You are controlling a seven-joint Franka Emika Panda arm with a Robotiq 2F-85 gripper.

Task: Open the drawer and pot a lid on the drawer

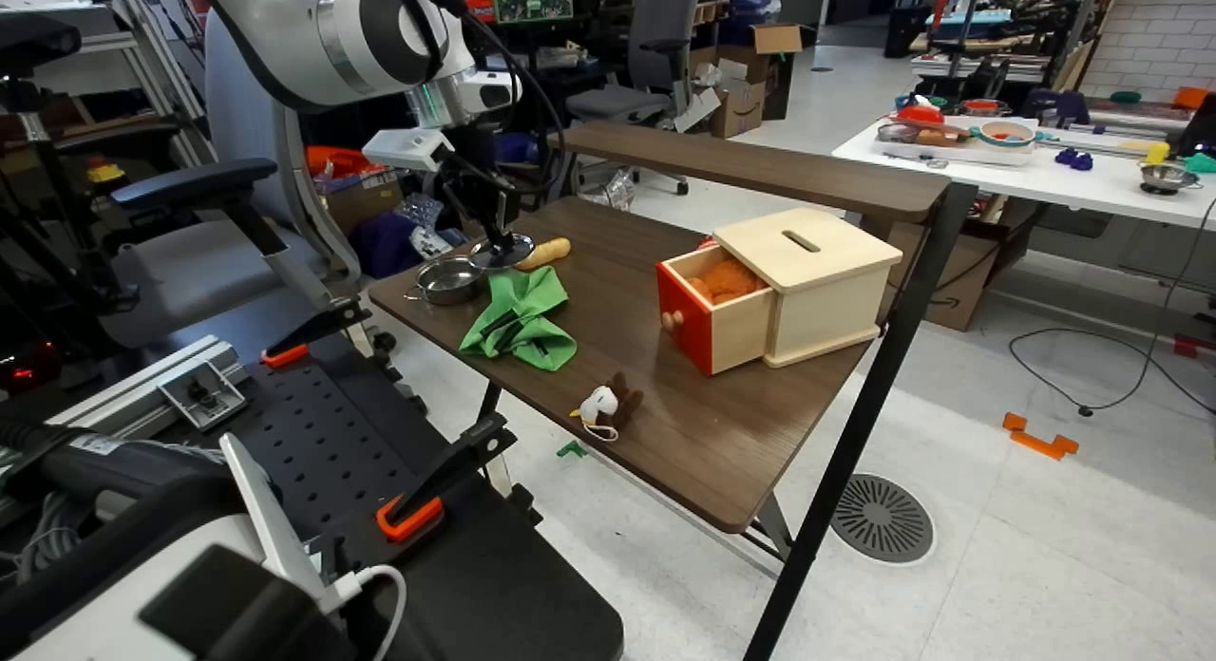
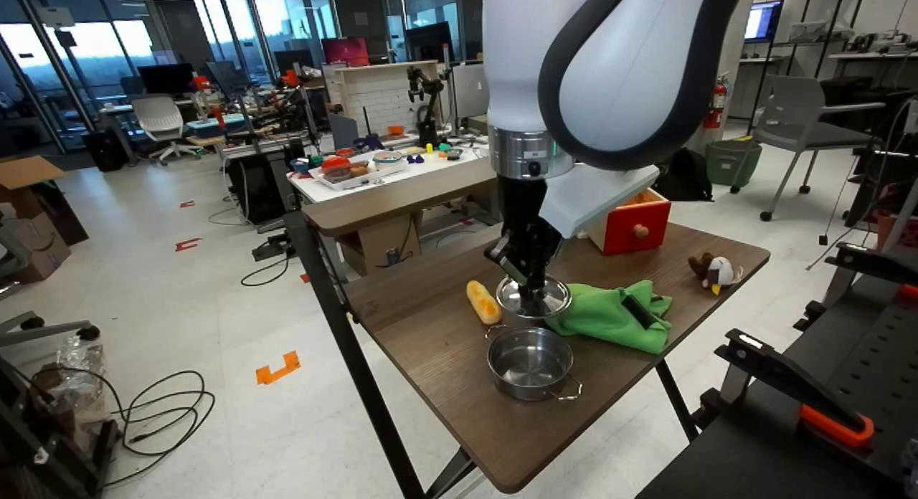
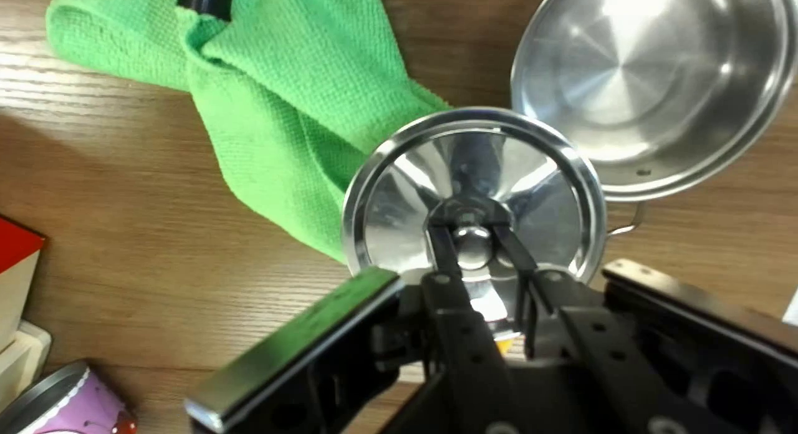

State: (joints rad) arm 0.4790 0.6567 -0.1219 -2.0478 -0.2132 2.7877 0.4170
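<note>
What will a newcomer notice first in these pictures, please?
Probably the large white robot arm at the top of both exterior views, its gripper closed on the knob of the shiny lid. Next, the green cloth on the table near the steel pot, and the open red-fronted drawer of the wooden box.

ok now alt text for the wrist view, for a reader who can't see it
The gripper holds a steel lid by its knob. An open pot stands at upper right, a green cloth at upper left; a corner of the drawer and part of a purple container show along the left edge.
</note>
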